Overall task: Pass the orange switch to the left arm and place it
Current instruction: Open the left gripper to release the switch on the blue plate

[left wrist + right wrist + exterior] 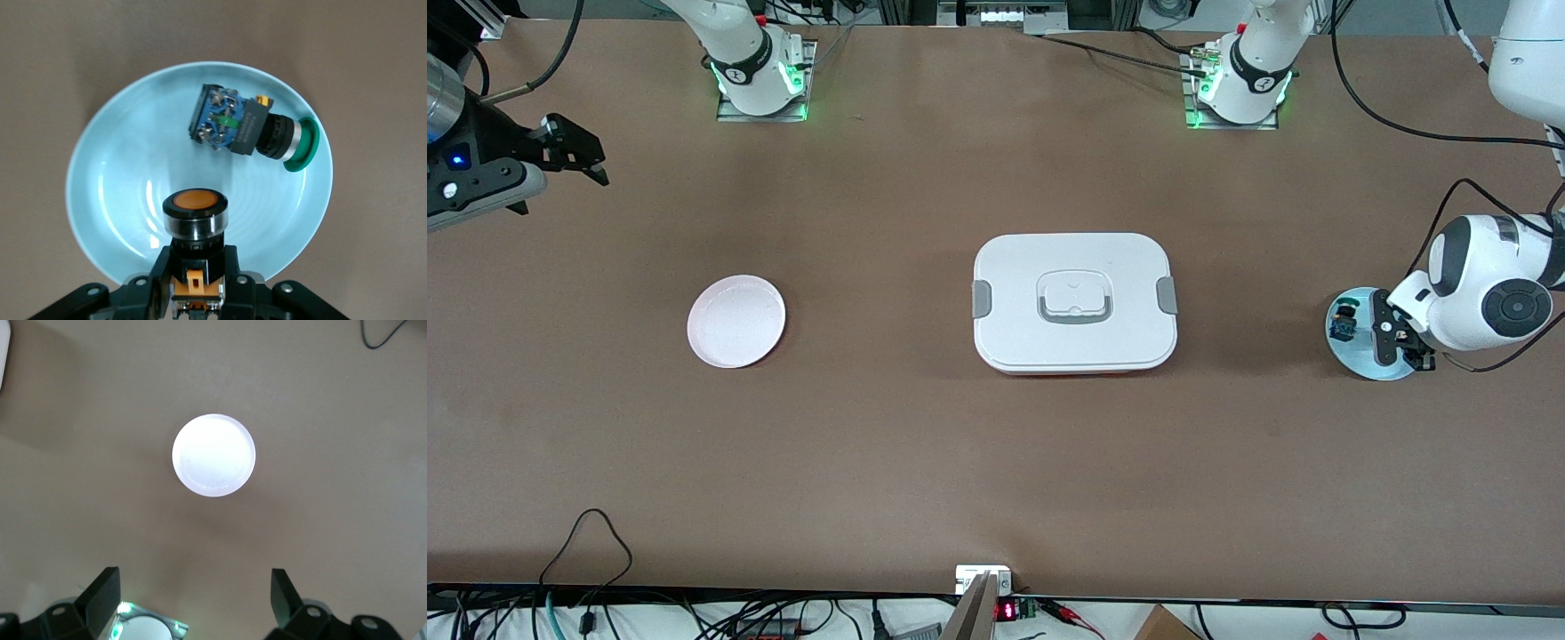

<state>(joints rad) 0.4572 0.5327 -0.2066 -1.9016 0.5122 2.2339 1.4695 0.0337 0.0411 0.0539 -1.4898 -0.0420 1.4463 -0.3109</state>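
Left tool (197,283) down at pale blue round plate (120,173) toward left arm's end of brown worktop (925,444), clamped on small black switch with orange top (195,215); switch upright on plate; blue-bodied switch with green cap (250,130) lies on its side on same plate, apart from orange one; large white lidded box with grey clips (1074,302) mid-worktop; right tool (197,603) waits high with fingers spread, empty, over worktop near white round plate (213,455) toward right arm's end.
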